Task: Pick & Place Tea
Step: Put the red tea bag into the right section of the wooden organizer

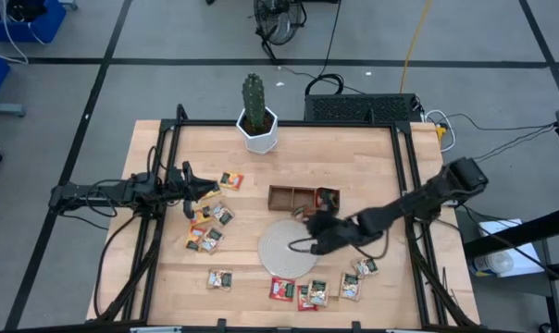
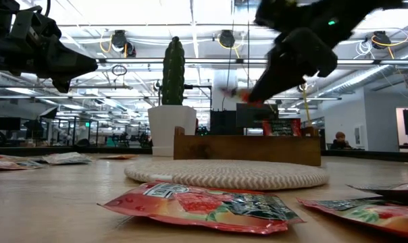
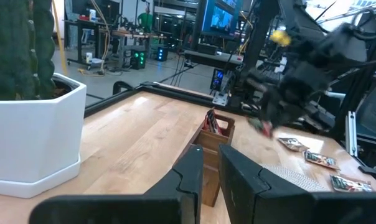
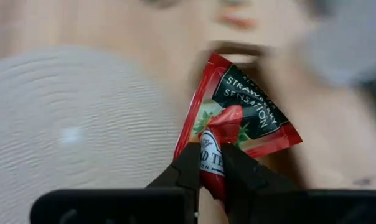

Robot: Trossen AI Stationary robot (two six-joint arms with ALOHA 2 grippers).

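Observation:
My right gripper (image 1: 309, 222) hangs over the far edge of the round woven disc (image 1: 287, 250), close to the brown wooden tray (image 1: 298, 196), and is shut on a red tea sachet (image 4: 238, 106). More tea sachets lie flat on the table: a cluster at the left (image 1: 210, 227), one near the front (image 1: 220, 277), and several at the front right (image 1: 316, 294). My left gripper (image 3: 210, 171) stays at the table's left, raised and level, its fingers close together with nothing between them. My right gripper pinches the red sachet at one corner (image 4: 218, 140) between its two fingers; the wrapper is crumpled and folded there. The fingers slant down from the table's right. The sachet (image 2: 247, 96) is lifted clear, above the tray's height, the rest of it standing out past the fingertips.
A cactus in a white pot (image 1: 257, 125) stands at the far edge, behind the tray. One tray compartment holds sachets (image 3: 214, 124). Black frame rails (image 1: 411, 185) run along the table's sides. Bare wood lies between the left cluster and the disc.

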